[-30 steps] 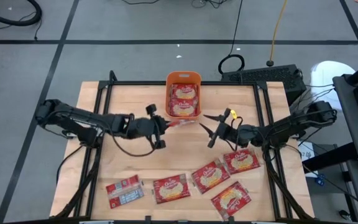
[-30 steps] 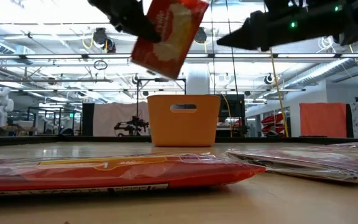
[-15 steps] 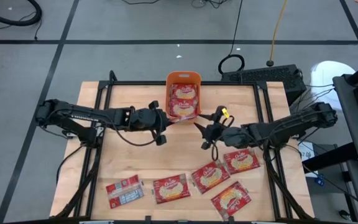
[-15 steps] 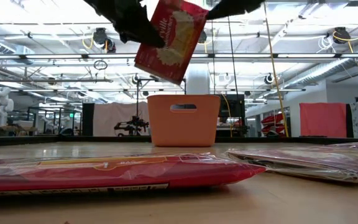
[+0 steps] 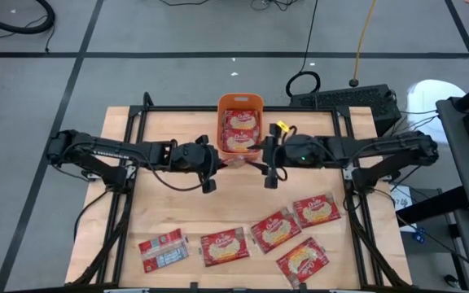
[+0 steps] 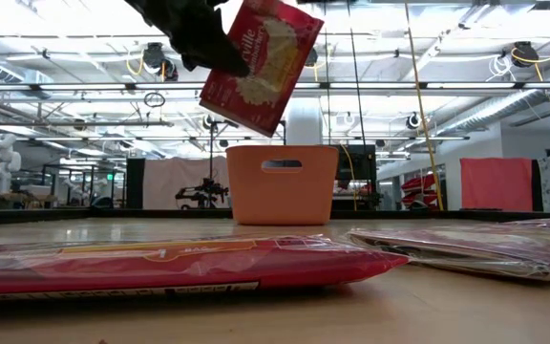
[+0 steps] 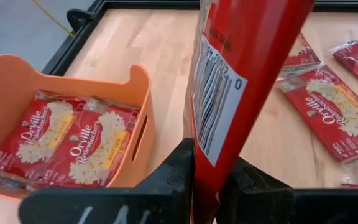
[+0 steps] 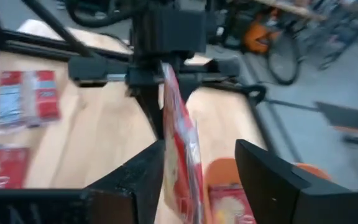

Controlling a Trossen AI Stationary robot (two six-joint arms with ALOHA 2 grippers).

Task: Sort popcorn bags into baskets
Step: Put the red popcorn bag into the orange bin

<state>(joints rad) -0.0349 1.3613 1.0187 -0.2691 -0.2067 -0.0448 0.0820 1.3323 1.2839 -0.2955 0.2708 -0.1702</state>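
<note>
My left gripper [image 5: 212, 160] is shut on a red popcorn bag [image 5: 236, 159], held in the air just near of the orange basket [image 5: 240, 122]. The basket stands at the table's far middle with two bags lying flat in it. My right gripper [image 5: 263, 160] is open. Its fingers stand on either side of the held bag's free end, which shows edge-on in the right wrist view [image 8: 180, 165]. Several more bags lie flat along the near edge, among them one at the left [image 5: 162, 249] and one at the right [image 5: 316, 210]. My left gripper pinches the bag's one end [image 7: 205, 163] between its two fingers, slanting down from the table's left. The bag stands on edge and reaches away from the fingers toward the right arm. In the low view it tilts [image 6: 261, 67], lifted clear of table and basket.
The black metal frame [image 5: 342, 155] runs along the table's sides. Bare wood [image 5: 218, 203] lies between the arms and the row of bags at the near edge. The basket's near wall [image 6: 282, 183] is close below the held bag.
My right gripper has moved toward the table's left and far edge, up to the held bag, and now straddles its free end. My left gripper has stayed nearly in place with the bag, which stays lifted and tilted.
</note>
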